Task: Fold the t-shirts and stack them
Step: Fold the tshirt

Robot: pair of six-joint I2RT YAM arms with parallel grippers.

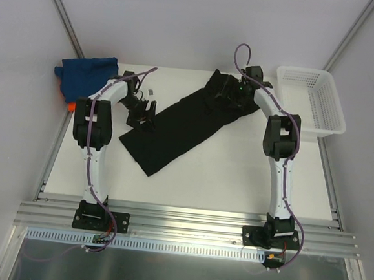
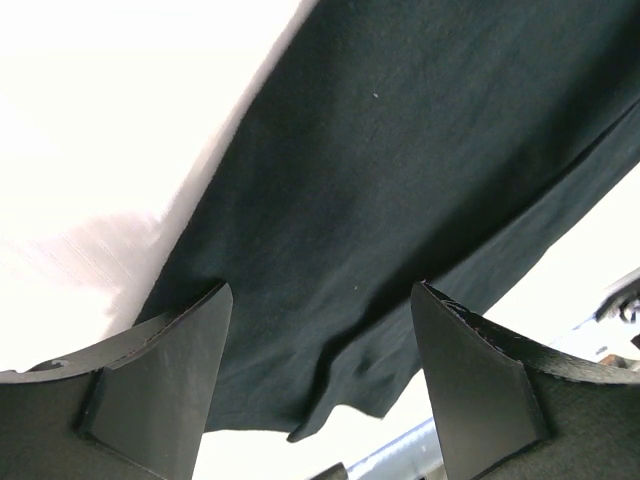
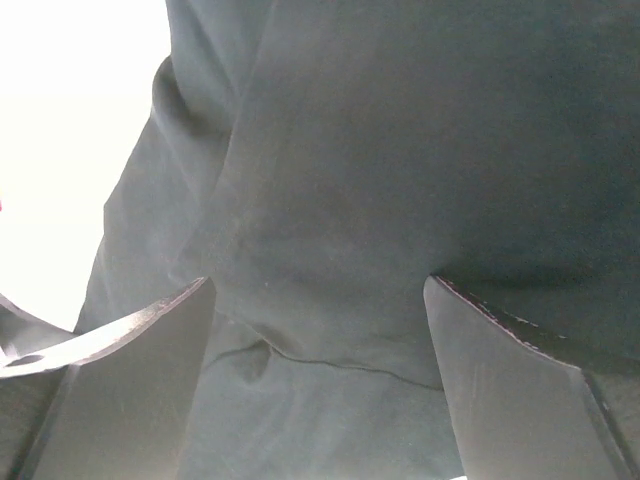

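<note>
The black t-shirt point(image 1: 175, 127) lies folded into a long strip running diagonally across the white table, from front left to back right. My left gripper point(image 1: 141, 115) is open at the strip's left edge; in the left wrist view the black cloth point(image 2: 400, 200) lies flat between and beyond the spread fingers point(image 2: 170, 380). My right gripper point(image 1: 233, 92) is open over the bunched back-right end of the shirt; black cloth point(image 3: 400, 180) fills the right wrist view between its fingers point(image 3: 520, 390). The blue t-shirt point(image 1: 88, 72) lies folded at the back left corner, on the orange t-shirt point(image 1: 70, 107).
A white plastic mesh basket point(image 1: 310, 101) stands on the back right corner of the table. Grey walls and slanted metal posts close in the back. An aluminium rail point(image 1: 186, 227) runs along the near edge at the arm bases.
</note>
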